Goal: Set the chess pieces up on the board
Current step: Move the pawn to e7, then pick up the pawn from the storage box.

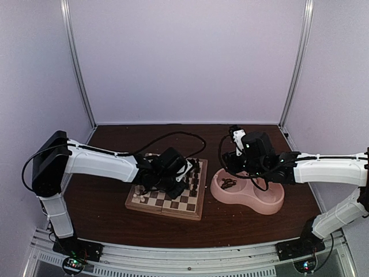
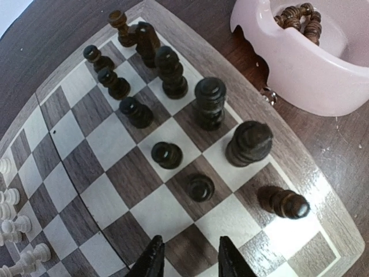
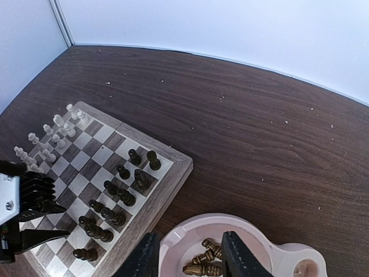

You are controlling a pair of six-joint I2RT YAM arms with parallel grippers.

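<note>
The board (image 1: 173,205) lies on the dark wooden tabletop (image 1: 109,222), left of centre. The pink double bowl (image 1: 271,206) sits just beside its right edge, with a narrow strip of wood between them. Dark pieces (image 2: 210,104) stand in two uneven rows along the board's bowl-side edge. One corner piece (image 2: 282,202) looks tilted but stands upright. Cream pieces (image 3: 57,127) cluster along the opposite edge. A heap of brown pieces (image 3: 204,261) lies in the bowl's well nearer the board.

The left end effector (image 2: 190,239) hangs over the board close to the dark rows. Its fingers are moderately apart, with only a bare square between them. The right end effector (image 3: 190,236) hangs above the bowl, partly spread and empty, and the heap shows below the gap.

From overhead, the left arm's wrist and a looping black cable (image 1: 173,136) cover the middle of the board, hiding most squares and pieces there. What shows is too small to tell which chessman is which. In the left wrist view the cream pieces are cut off at the left edge and the bowl is cropped at the top right. In the right wrist view the bowl runs off the bottom, so only a sliver of its second well shows, and the left end effector appears cropped at the left edge.
</note>
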